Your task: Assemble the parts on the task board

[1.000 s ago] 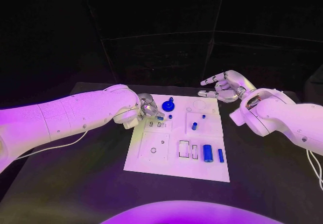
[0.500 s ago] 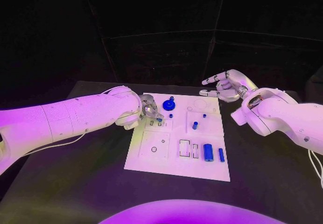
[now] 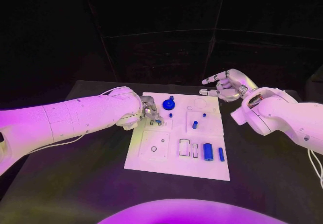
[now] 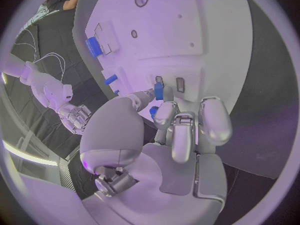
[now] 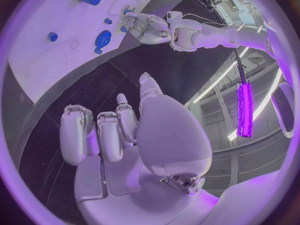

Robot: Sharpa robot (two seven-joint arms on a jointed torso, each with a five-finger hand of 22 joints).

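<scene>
White board: the task board (image 3: 176, 158) lies flat in the middle of the black table (image 3: 80, 186), long side running away from the robot.
Left hand: the left hand (image 3: 149, 111) sits over the board's far left part; the left wrist view shows a small blue peg (image 4: 159, 91) pinched between its fingertips (image 4: 165, 111), the peg's end at a pair of small slots (image 4: 170, 83) in the board.
Right hand: the right hand (image 3: 223, 86) hovers beyond the board's far right corner, clear of it, fingers spread apart and holding nothing.
Blue knob: a round blue knob (image 3: 168, 105) stands near the board's far edge, just beside the left hand.
Small pegs: one short blue peg (image 3: 194, 125) stands near the board's middle, a smaller blue stud (image 3: 204, 116) beyond it.
Cylinders: a thick blue cylinder (image 3: 208, 151) and a thin blue rod (image 3: 221, 155) lie side by side near the right edge, on the near half.
Cut-outs: rectangular openings (image 3: 184, 148) lie just left of the thick cylinder; a round hole (image 3: 153, 150) lies further left.
</scene>
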